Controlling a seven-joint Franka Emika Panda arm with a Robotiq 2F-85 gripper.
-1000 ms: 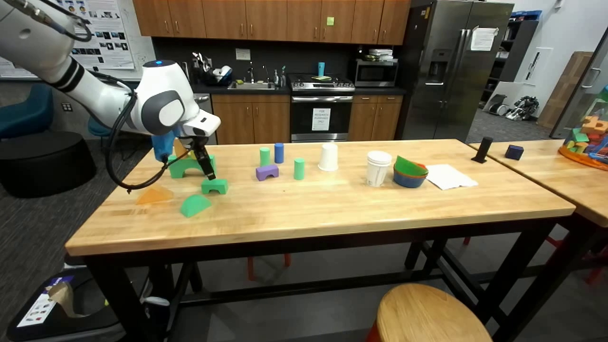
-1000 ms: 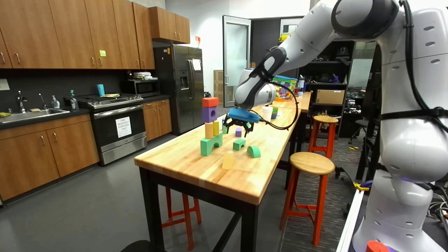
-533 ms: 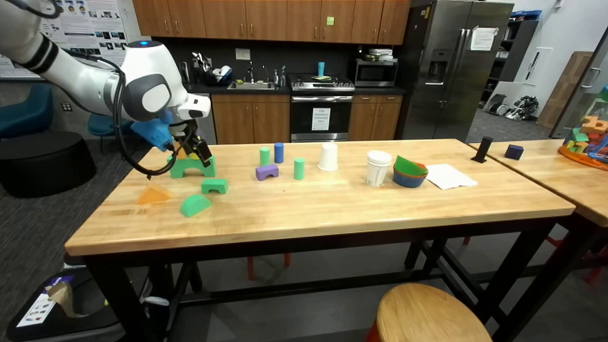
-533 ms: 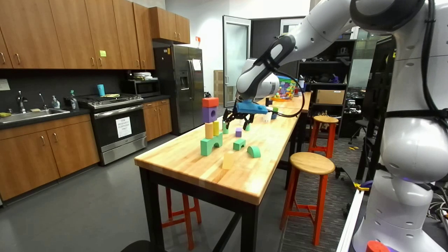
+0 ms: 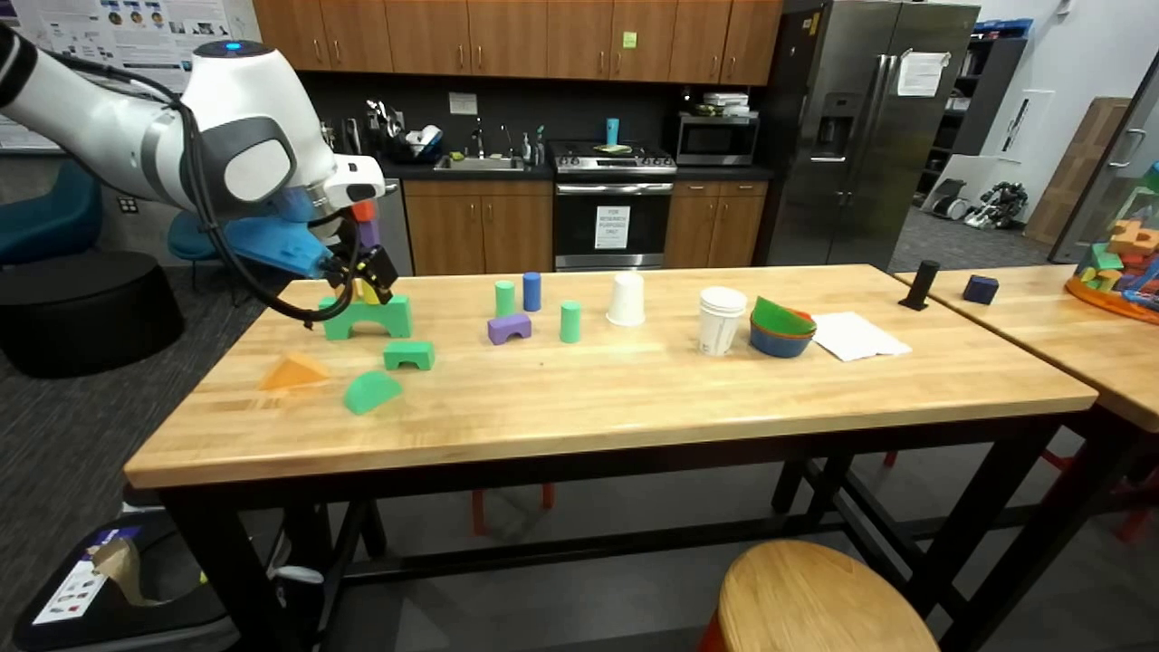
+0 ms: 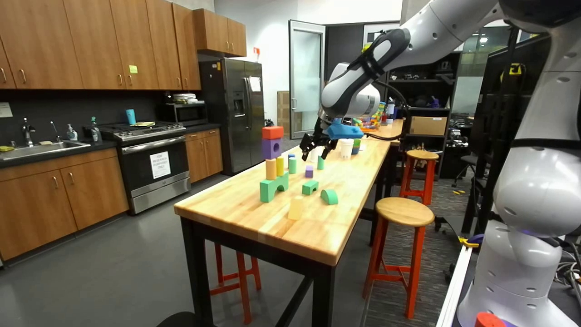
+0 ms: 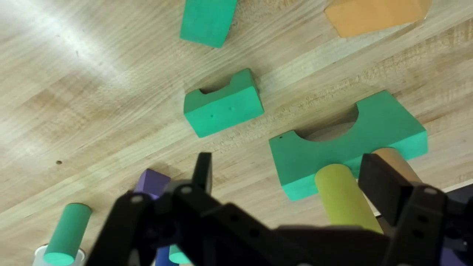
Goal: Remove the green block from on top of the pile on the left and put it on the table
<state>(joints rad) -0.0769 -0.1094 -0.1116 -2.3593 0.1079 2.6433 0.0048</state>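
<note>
The small green block (image 5: 409, 354), with a notch in one side, lies on the table (image 5: 634, 398); it also shows in an exterior view (image 6: 310, 187) and the wrist view (image 7: 225, 107). The pile (image 6: 272, 148) has red on top, then purple, with orange and yellow cylinders on a larger green arch (image 6: 274, 186). No green block sits on its top. My gripper (image 6: 314, 156) is open and empty, above the table, apart from the small block. In the wrist view my gripper (image 7: 286, 159) has its fingers wide apart, with the yellow cylinder (image 7: 343, 195) showing beyond the gap.
An orange wedge (image 5: 294, 371) and a green half-round (image 5: 372, 392) lie near the small block. A purple arch (image 5: 509, 328), green cylinders (image 5: 569, 321) and a blue cylinder (image 5: 531, 292) stand farther along. Cups (image 5: 722, 321) and bowls (image 5: 780, 330) follow.
My gripper has risen and pulled away from above the small green block, tilting as it went. It stays open. The blocks and the pile have not moved.
</note>
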